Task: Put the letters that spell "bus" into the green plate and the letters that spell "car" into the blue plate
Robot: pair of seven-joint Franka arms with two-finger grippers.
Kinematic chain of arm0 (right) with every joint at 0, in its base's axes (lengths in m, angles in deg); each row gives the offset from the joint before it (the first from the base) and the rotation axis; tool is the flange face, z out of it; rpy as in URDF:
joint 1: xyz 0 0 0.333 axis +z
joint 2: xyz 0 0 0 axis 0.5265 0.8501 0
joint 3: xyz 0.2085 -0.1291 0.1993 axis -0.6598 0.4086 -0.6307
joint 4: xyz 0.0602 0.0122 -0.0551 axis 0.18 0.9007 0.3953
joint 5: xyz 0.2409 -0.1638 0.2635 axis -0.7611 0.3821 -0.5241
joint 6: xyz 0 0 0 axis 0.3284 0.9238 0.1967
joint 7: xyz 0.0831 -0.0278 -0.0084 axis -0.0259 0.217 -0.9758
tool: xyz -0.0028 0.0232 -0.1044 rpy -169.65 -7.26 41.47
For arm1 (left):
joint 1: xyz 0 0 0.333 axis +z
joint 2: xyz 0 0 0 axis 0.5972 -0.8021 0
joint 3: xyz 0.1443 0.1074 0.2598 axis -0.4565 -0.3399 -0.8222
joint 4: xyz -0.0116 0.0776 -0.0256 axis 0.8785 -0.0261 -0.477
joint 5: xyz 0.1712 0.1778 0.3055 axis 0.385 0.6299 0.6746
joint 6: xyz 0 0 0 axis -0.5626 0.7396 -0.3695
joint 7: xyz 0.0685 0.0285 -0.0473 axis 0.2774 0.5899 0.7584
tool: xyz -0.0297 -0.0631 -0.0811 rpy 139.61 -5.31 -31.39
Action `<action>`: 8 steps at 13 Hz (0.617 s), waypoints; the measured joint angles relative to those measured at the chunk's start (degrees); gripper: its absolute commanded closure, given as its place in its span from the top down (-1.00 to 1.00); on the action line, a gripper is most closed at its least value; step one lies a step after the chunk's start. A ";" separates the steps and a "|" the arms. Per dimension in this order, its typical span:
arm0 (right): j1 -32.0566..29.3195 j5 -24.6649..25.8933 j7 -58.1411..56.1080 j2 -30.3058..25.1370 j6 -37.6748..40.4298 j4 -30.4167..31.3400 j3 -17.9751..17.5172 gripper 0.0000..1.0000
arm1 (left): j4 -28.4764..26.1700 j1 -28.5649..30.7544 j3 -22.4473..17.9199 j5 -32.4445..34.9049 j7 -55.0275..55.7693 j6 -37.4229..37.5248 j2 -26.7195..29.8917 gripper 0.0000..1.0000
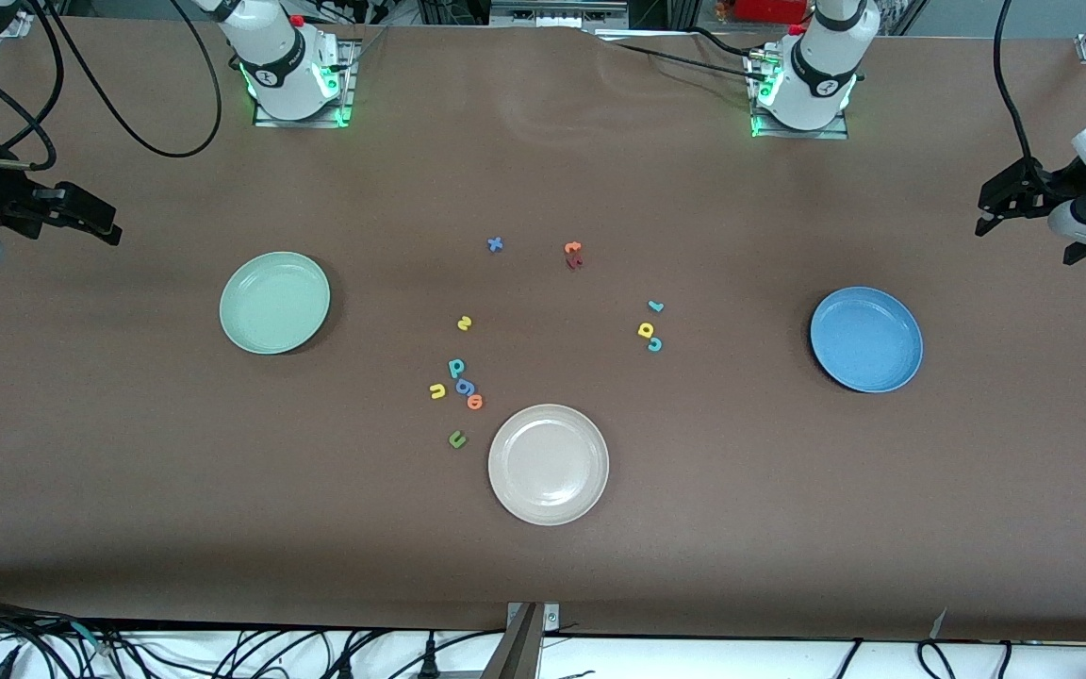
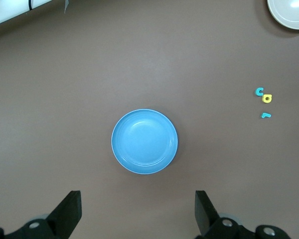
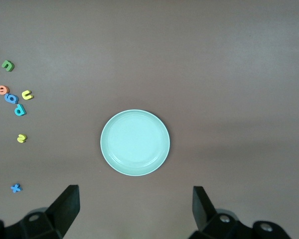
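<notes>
The green plate (image 1: 274,302) (image 3: 135,143) lies toward the right arm's end of the table, the blue plate (image 1: 866,339) (image 2: 144,142) toward the left arm's end. Between them lie the yellow s (image 1: 464,323), teal b (image 1: 456,368) and yellow u (image 1: 437,390) in one loose group. The teal r (image 1: 656,306), yellow a (image 1: 646,330) and teal c (image 1: 654,344) form another, closer to the blue plate. My right gripper (image 1: 112,224) (image 3: 135,209) hangs open and empty over its table end. My left gripper (image 1: 984,215) (image 2: 138,209) hangs open and empty over the other end.
A beige plate (image 1: 549,464) lies nearest the front camera. A dark green u (image 1: 456,438), a blue letter (image 1: 466,386) and an orange one (image 1: 475,402) crowd the b and u. A blue x (image 1: 495,244) and an orange-red pair (image 1: 573,253) lie toward the bases.
</notes>
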 measured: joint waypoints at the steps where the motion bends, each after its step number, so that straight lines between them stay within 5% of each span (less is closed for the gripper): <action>1: 0.01 -0.05 0.00 0.00 0.00 0.00 -0.04 1.00 | 0.00 0.01 0.00 0.00 0.60 0.00 0.00 1.00; 8: 0.14 -0.09 0.00 0.00 0.06 0.00 -0.35 1.00 | 0.00 0.01 0.00 0.00 5.22 0.00 0.00 1.00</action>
